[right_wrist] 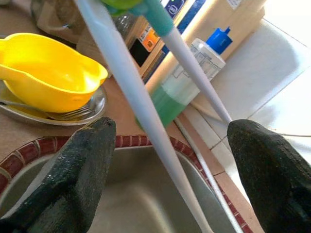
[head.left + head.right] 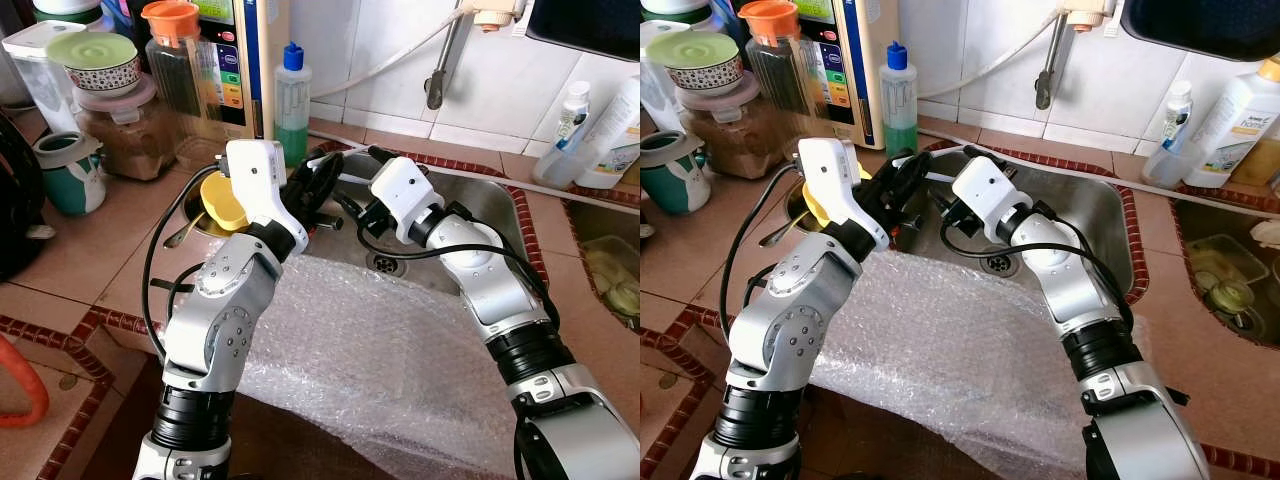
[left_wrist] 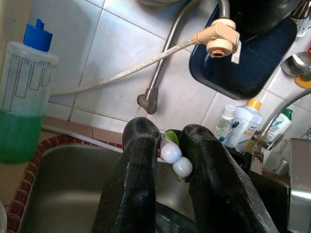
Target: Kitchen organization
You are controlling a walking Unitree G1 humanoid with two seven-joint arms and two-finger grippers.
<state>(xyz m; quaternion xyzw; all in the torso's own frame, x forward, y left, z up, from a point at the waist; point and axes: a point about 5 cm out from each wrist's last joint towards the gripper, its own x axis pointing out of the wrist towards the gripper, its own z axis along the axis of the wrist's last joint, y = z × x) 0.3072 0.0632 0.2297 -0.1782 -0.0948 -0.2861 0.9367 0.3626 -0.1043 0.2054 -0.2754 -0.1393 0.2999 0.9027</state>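
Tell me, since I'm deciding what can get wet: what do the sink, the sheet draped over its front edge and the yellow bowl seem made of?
Sink: brushed stainless steel, going by its dull grey sheen. Sheet: clear plastic bubble wrap, its surface covered in small blisters. Yellow bowl: probably glossy moulded plastic, uniformly coloured, with soft highlights.

No words or numbers can be read. The carton [image 2: 232,60] and bottles [image 2: 612,130] carry labels too blurred to make out.

A tiled table [image 2: 95,250] with a steel sink [image 2: 480,210] fills the frame. Upper left stand jars [image 2: 125,125], a teal mug [image 2: 70,170] and a green soap bottle [image 2: 292,100]; a yellow cup [image 2: 222,202] sits on a metal plate. Bubble wrap [image 2: 380,360] lies across the lower centre.
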